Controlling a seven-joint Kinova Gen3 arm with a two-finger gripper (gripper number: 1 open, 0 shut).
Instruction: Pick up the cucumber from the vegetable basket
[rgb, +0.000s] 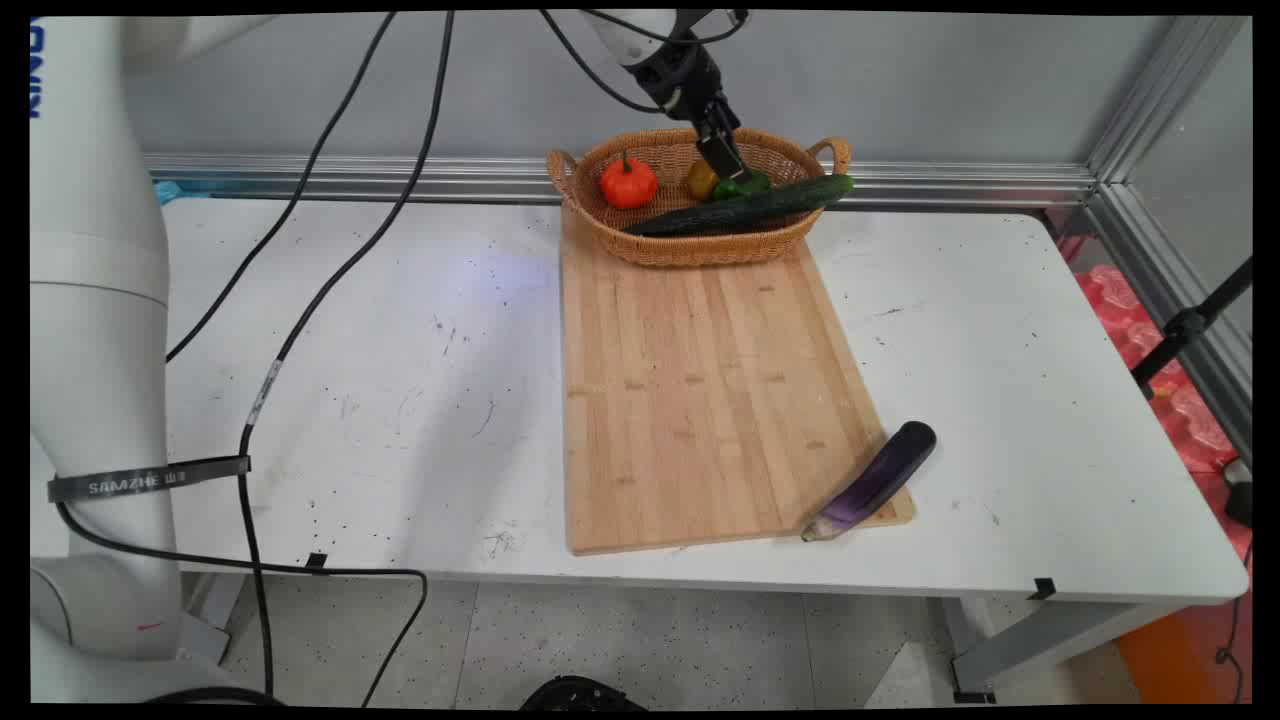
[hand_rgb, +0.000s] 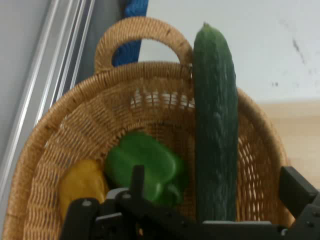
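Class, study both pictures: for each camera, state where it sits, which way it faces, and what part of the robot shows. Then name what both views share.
Main view: fixed above the table's near side, looking down across the white table toward the wall; shows the black two-finger gripper over the woven wicker basket.
Hand view: on the hand, looking into the basket; black linkage rises from the bottom.
Shared: basket, long dark green cucumber, green bell pepper.

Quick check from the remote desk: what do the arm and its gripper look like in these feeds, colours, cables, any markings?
The arm is glossy white with rounded links and blue lettering at the top of its big left link. A black strap printed SAMZHE wraps it, and black cables hang down across the table. The gripper is black, a boxy linkage carrying two flat fingers.
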